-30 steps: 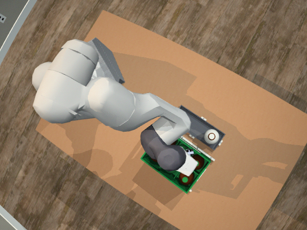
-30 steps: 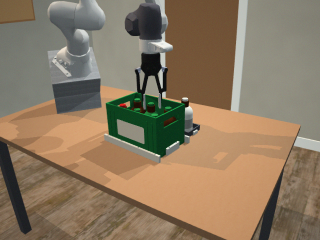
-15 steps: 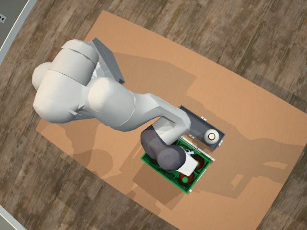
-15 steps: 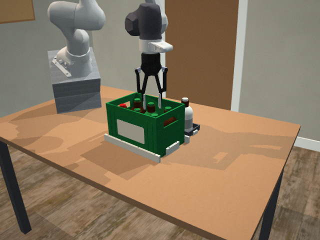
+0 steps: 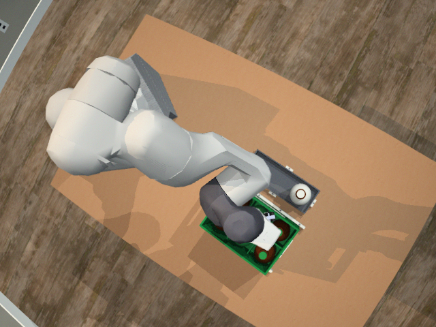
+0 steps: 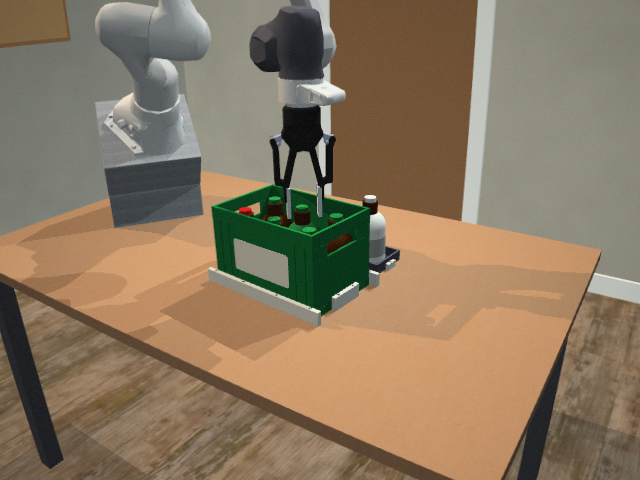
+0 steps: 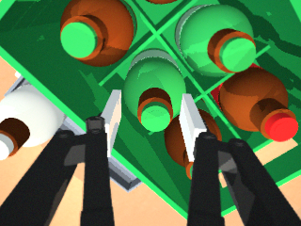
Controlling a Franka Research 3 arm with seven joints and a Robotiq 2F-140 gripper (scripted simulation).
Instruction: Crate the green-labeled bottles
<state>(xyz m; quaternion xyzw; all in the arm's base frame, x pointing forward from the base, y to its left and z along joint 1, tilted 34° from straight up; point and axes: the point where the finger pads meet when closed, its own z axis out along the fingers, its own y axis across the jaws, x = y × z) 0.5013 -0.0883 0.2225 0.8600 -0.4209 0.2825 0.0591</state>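
The green-labeled bottle [image 6: 302, 215] [image 7: 154, 87] nearest the gripper [image 5: 269, 215] [image 6: 303, 202] [image 7: 150, 104] stands in a crate cell, its neck between the two fingertips. The gripper looks partly open, gaps showing on both sides of the neck, and nothing is held. Seen from above, the arm [image 5: 158, 148] [image 6: 299, 43] hides this bottle, and the crate wall covers its lower part from the side.

Just beyond one finger is a brown bottle [image 6: 274, 207], its cap mostly covered by that finger in the wrist view. In the next row stands the second green-labeled bottle [image 6: 273, 222] [image 7: 213, 40]; from the side I make out little but its cap. Beside it is a red-capped bottle [image 6: 246, 211] [image 7: 251, 99]. A green-capped brown bottle [image 5: 287, 231] [image 6: 336, 219] [image 7: 101, 35] fills the cell on the tool's other side, and another, a corner bottle [image 5: 263, 254] [image 6: 309, 230] [image 7: 162, 1], is cut off by the wrist picture's top edge.

The green crate [image 5: 233, 249] [image 6: 224, 242] [image 7: 25, 47] surrounds them. Farther out, the white-labeled bottle [image 5: 300, 198] [image 6: 378, 232] [image 7: 35, 115] stands on the tray [image 5: 278, 176] [image 6: 395, 255] [image 7: 127, 183], whose opposite end lies under the arm from above.

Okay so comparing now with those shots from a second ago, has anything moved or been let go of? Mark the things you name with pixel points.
Nothing visibly changed. The black two-finger gripper [image 6: 303, 201] [image 7: 150, 104] keeps its place over the green plastic crate [image 5: 233, 248] [image 6: 261, 262], fingers apart, and the white-labeled brown bottle [image 5: 300, 194] [image 6: 377, 232] stays upright.
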